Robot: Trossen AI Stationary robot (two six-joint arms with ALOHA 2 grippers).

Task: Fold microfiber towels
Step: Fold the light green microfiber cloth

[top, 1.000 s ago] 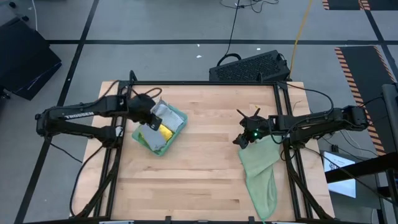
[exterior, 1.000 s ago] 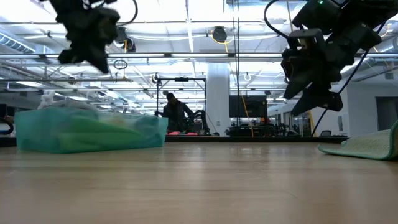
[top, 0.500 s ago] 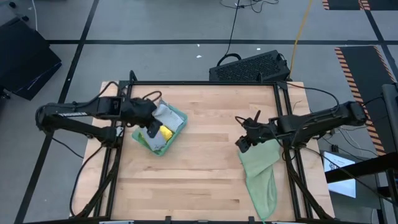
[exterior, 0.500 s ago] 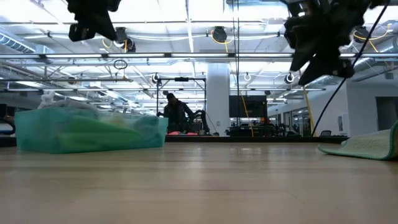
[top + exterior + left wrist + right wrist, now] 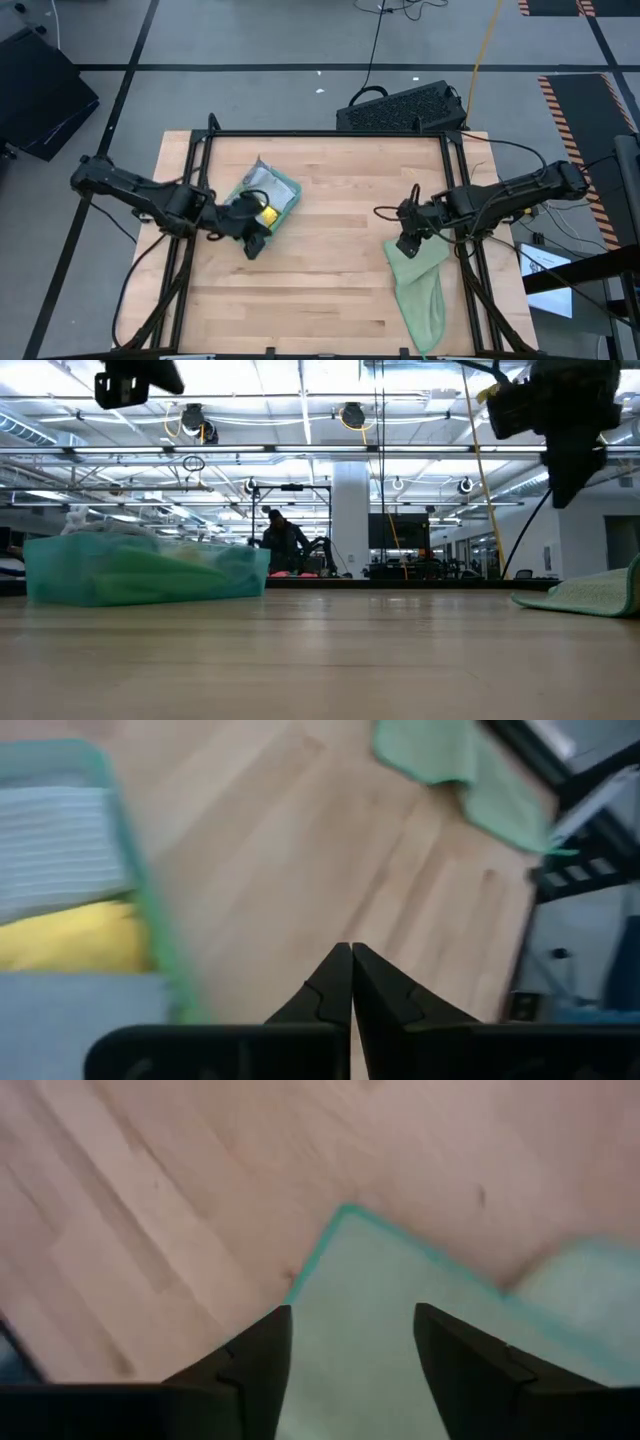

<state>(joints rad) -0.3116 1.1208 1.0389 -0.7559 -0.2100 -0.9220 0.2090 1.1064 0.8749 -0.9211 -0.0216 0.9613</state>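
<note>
A teal bin (image 5: 283, 192) at the table's far left holds microfiber towels, among them a grey one (image 5: 262, 183) and a yellow one (image 5: 267, 213). My left gripper (image 5: 252, 246) hangs shut and empty just past the bin's near corner; its wrist view shows the bin's rim (image 5: 140, 890) and the yellow towel (image 5: 70, 935) beside it. A pale sage towel (image 5: 420, 290) with a teal edge lies crumpled at the table's right edge. My right gripper (image 5: 350, 1325) stands open above that towel's far corner (image 5: 345, 1210), pointing down, touching nothing.
A black wedge-shaped case lies beyond the table's far edge. Black frame rails (image 5: 330, 133) run along the table's far, left and right sides. Bare wood (image 5: 330, 250) lies between the bin and the sage towel. A person (image 5: 285, 540) shows far behind in the room.
My left gripper has left the space over the bin, swinging toward the table's near edge and rising, still shut and empty. My right gripper has risen, tipped its fingers further downward and shifted toward the near-right, over the sage towel's far corner. The towels have not moved.
</note>
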